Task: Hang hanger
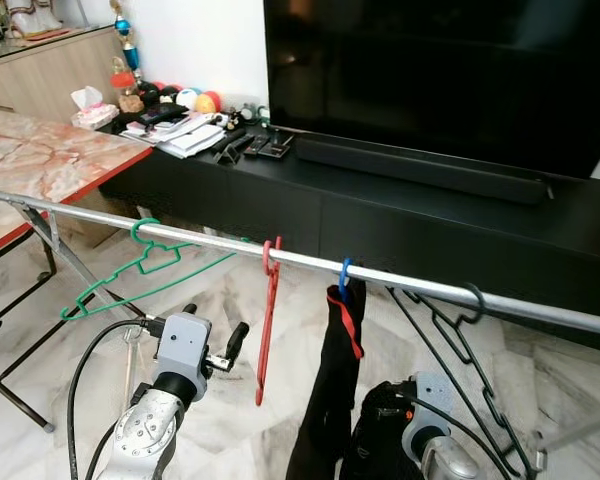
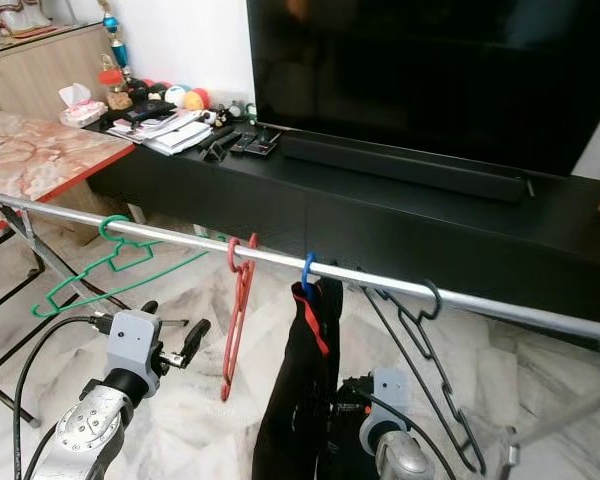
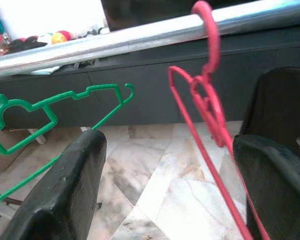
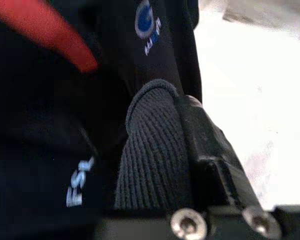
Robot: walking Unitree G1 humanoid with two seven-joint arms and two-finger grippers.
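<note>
Hangers are hanging along a metal rail (image 1: 210, 243) that is crossing the frame from the middle left down to the right edge. A blue hanger (image 1: 344, 277) is hooked on the rail at centre and is carrying a black garment (image 1: 325, 400) with a red stripe, which is drooping to the bottom of the frame. Left of it a red hanger (image 1: 268, 320) is hanging edge-on from the rail, and further left a green hanger (image 1: 130, 275) is hanging tilted, its long arm reaching toward the left edge. Right of the blue hook, a black hanger is hanging toward the lower right.

The right gripper (image 4: 162, 165) is sitting at the bottom centre-right of the head view, pressed into the lower part of the garment; in its wrist view a ribbed fold of the black fabric is lying against one finger, but whether the fingers are clamping it cannot be told. The left gripper (image 3: 165, 190) is being held at the lower left, below the rail and between the green and red hangers; its fingers (image 3: 65, 190) are spread wide and holding nothing, with the red hanger passing just beside the far finger.

Behind the rail a low black TV cabinet (image 1: 400, 210) is bearing a large dark television (image 1: 440, 70), a soundbar (image 1: 420, 170), remote controls (image 1: 255, 145), papers (image 1: 185, 135) and coloured balls (image 1: 195, 100). A marble-topped table (image 1: 40, 165) is occupying the upper left over a pale marble floor (image 1: 220, 420).
</note>
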